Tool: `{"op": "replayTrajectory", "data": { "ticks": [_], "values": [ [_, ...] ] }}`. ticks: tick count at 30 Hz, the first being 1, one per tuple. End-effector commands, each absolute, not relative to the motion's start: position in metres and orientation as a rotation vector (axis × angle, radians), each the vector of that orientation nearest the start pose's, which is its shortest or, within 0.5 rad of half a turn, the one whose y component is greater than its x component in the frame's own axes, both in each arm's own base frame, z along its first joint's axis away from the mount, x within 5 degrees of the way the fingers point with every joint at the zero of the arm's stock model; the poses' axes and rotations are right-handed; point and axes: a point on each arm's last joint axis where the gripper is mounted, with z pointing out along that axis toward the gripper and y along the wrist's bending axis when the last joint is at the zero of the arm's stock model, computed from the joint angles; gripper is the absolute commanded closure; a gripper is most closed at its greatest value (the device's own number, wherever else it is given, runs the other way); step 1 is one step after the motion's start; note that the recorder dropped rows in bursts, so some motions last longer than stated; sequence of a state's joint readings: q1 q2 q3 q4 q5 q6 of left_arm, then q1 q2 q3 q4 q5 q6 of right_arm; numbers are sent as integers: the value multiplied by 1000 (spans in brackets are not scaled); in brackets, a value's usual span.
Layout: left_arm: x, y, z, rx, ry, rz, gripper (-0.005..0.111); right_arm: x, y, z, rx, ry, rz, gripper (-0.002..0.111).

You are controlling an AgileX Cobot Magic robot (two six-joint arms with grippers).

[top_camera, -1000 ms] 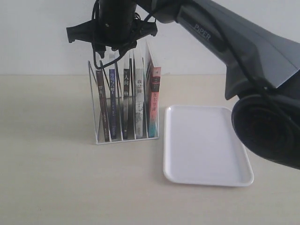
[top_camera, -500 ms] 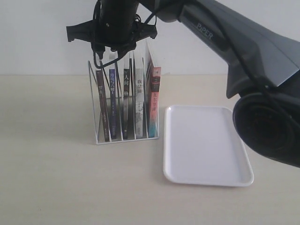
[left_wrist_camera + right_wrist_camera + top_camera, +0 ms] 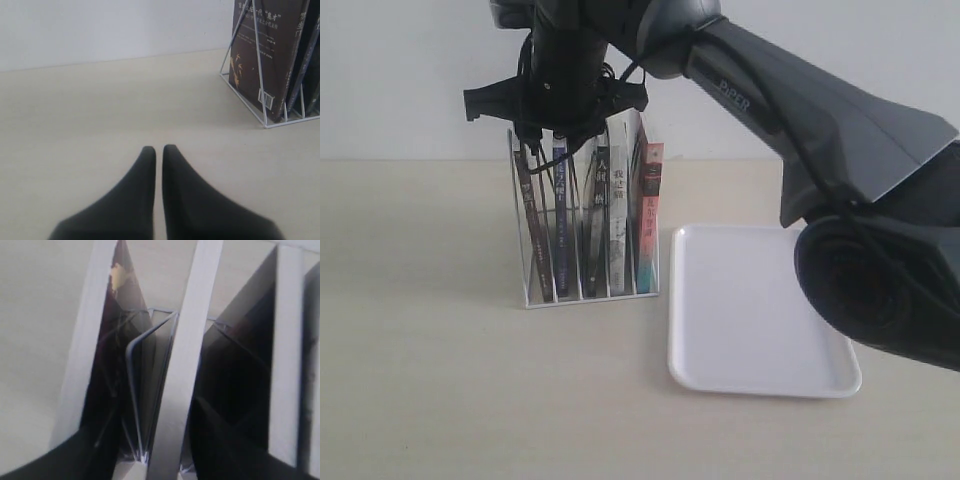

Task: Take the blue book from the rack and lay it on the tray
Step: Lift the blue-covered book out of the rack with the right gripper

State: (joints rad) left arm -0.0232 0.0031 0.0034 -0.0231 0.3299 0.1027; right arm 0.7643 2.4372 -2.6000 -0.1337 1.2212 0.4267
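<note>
And here's the right pincer (image 3: 558, 135), reaching across on its long dark arm and sitting right at the top of the small white wire rack (image 3: 590, 296), down among the upper edges of the books. The thin blue-spined book (image 3: 560, 215) stands in the rack's second slot from the left, upright with a slight lean, directly beneath that pincer. From the right wrist view, dark fingers (image 3: 220, 445) sit apart on either side of a pale page edge, but I cannot tell whether they are clamping anything; it's too close and blurred. At the rack's right end stands the pink-and-teal-spined book (image 3: 649, 220). Just beside the rack on the right, flat on the pale wooden tabletop (image 3: 440, 380), lies the flat white plastic tray (image 3: 760, 310). Over to the left pincer (image 3: 158, 155): low over the tabletop, fingers drawn almost together with only a sliver between them, gripping nothing, well apart from the rack (image 3: 260, 100) and its outermost dark brown book (image 3: 265, 50).
</note>
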Motion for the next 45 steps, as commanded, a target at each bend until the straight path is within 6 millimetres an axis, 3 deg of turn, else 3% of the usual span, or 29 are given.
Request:
{"op": "replayTrajectory", "data": {
  "ticks": [1,3,6,7,11,16,21,22,26,34,45],
  "values": [
    [54,-2,185,97,1795,35,102,391,355,287,-416,2519,310,66],
    [54,-2,185,97,1795,35,102,391,356,287,-416,2521,316,75],
    [54,-2,185,97,1795,35,102,391,356,287,-416,2525,325,105],
    [54,-2,185,97,1795,35,102,391,356,287,-421,2524,324,108],
    [54,-2,185,97,1795,35,102,389,355,293,-423,2512,327,108],
    [54,-2,185,97,1795,35,102,382,347,323,-428,2452,346,108],
    [54,-2,185,97,1795,35,102,369,328,373,-400,2342,339,108],
    [54,-2,185,97,1795,35,102,362,319,395,-389,2299,351,108],
    [54,-2,185,97,1795,35,102,343,299,438,-367,2205,370,108],
    [54,-2,185,97,1795,35,102,337,293,451,-370,2177,376,108],
    [54,-2,185,97,1795,35,102,310,270,494,-401,2075,413,108]
  ]
}}
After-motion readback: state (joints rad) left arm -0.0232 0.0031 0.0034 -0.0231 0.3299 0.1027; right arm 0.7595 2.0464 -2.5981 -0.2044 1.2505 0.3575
